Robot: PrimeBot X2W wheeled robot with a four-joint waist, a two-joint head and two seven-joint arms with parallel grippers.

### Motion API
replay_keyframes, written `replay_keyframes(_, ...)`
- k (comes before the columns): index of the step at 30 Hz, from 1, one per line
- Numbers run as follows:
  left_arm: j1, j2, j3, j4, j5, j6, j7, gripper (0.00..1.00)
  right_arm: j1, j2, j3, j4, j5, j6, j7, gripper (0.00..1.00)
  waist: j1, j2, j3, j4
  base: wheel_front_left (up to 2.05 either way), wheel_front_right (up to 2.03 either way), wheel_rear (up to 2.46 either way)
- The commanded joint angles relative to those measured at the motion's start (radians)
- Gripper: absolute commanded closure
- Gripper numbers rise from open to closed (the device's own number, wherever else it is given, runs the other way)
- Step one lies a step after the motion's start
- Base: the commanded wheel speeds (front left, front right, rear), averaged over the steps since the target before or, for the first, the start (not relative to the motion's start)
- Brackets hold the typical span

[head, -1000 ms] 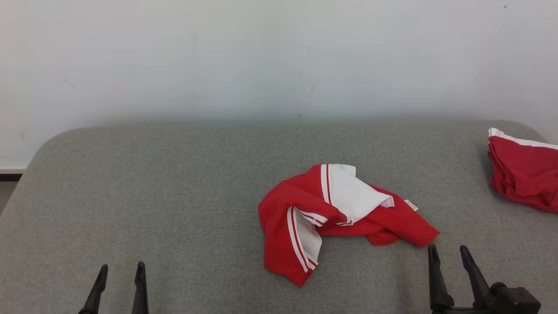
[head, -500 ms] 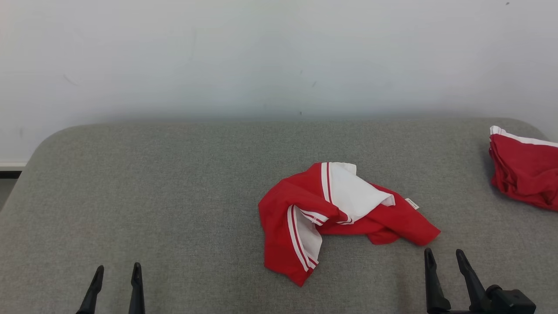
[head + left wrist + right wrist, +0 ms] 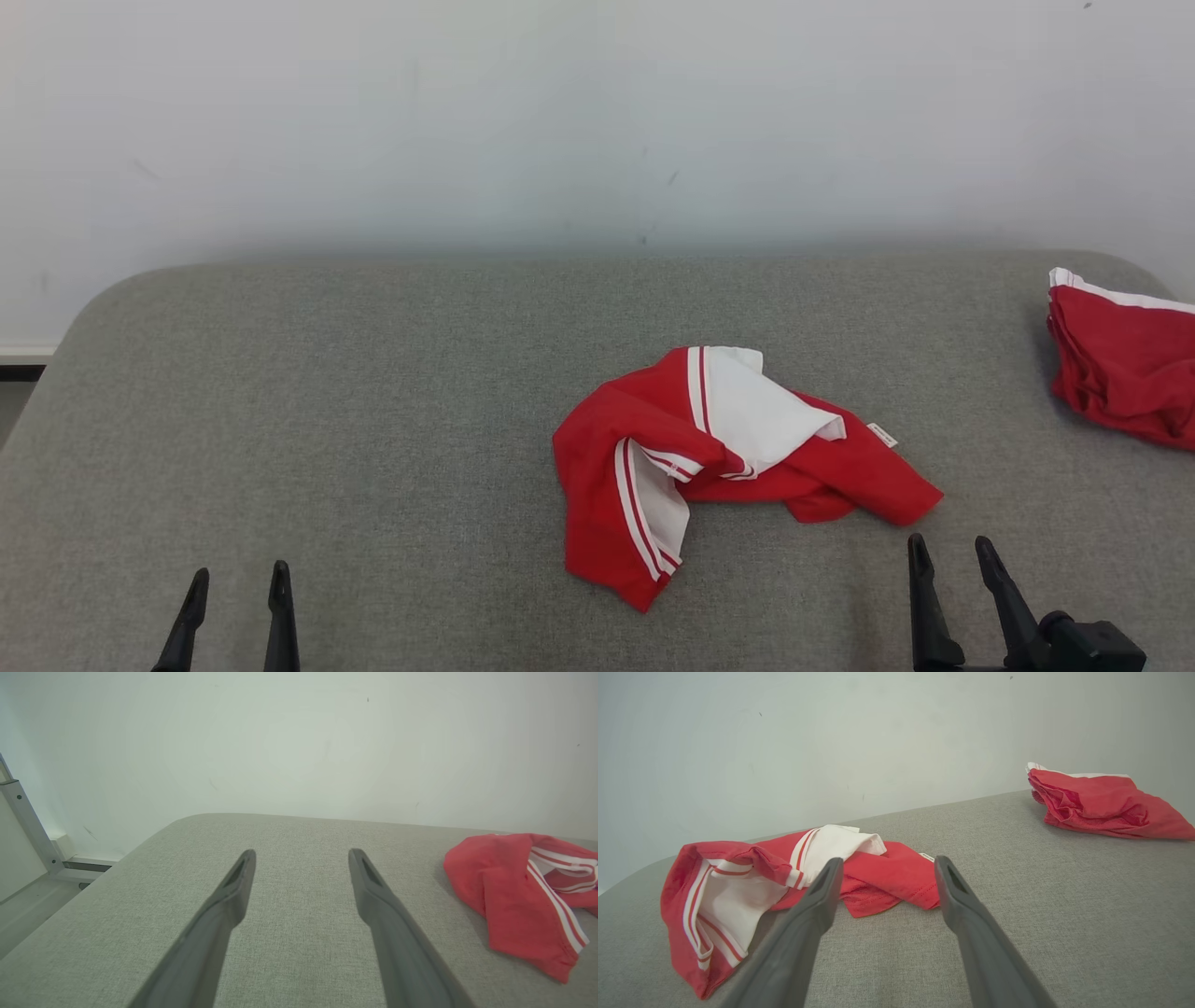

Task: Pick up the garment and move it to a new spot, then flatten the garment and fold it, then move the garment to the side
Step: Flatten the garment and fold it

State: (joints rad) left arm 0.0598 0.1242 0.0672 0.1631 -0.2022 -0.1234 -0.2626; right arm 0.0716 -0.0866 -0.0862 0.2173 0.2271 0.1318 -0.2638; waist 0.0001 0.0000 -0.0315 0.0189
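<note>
- Both grippers are best lowered onto raised folds of the garment [image 3: 719, 457], crumpled right of centre on the grey surface [image 3: 373, 420].
- The right gripper [image 3: 949, 541] is held wide open, empty, the garment's near corner just beyond its fingertips.
- The left gripper [image 3: 238, 569], equally wide, is set well apart from it.
</note>
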Motion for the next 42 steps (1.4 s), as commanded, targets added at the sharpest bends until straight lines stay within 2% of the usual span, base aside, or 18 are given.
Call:
replay_keyframes(1, 0.007, -0.003, 0.007, -0.002, 0.013, -0.003, -0.003, 0.00, 0.004, 0.001, 0.001, 0.001, -0.004, -0.003, -0.001, 0.00, -0.0001, 0.0000, 0.000, 0.000, 0.00, 0.00, 0.00)
replay_keyframes(11, -0.004, -0.010, 0.016, -0.001, 0.021, -0.008, -0.003, 0.00, -0.001, -0.003, 0.002, 0.002, -0.004, -0.003, -0.001, 0.00, -0.0001, 0.0000, 0.000, -0.006, 0.00, 0.00, 0.00)
replay_keyframes(14, -0.045, -0.022, -0.013, -0.009, 0.027, -0.006, -0.003, 0.00, -0.001, -0.004, -0.003, 0.001, 0.000, -0.003, -0.001, 0.00, -0.0001, 0.0000, 0.002, -0.009, 0.00, 0.00, 0.00)
replay_keyframes(23, -0.181, -0.037, -0.167, 0.037, 0.026, -0.006, -0.003, 0.00, -0.012, 0.001, 0.010, 0.003, 0.002, -0.003, -0.001, 0.00, -0.0001, 0.0000, 0.020, -0.039, 0.00, 0.00, 0.00)
replay_keyframes(32, -0.287, -0.059, -0.338, 0.197, -0.020, -0.007, -0.003, 0.00, -0.029, 0.001, 0.015, 0.015, 0.006, -0.003, -0.001, 0.00, -0.0001, 0.0000, 0.055, -0.116, 0.00, 0.00, 0.00)
replay_keyframes(42, -0.333, -0.069, -0.479, 0.367, -0.003, -0.007, -0.003, 0.00, -0.057, 0.015, 0.001, 0.000, 0.008, -0.003, -0.001, 0.00, -0.0001, 0.0000, 0.131, -0.199, 0.00, 0.00, 0.00)
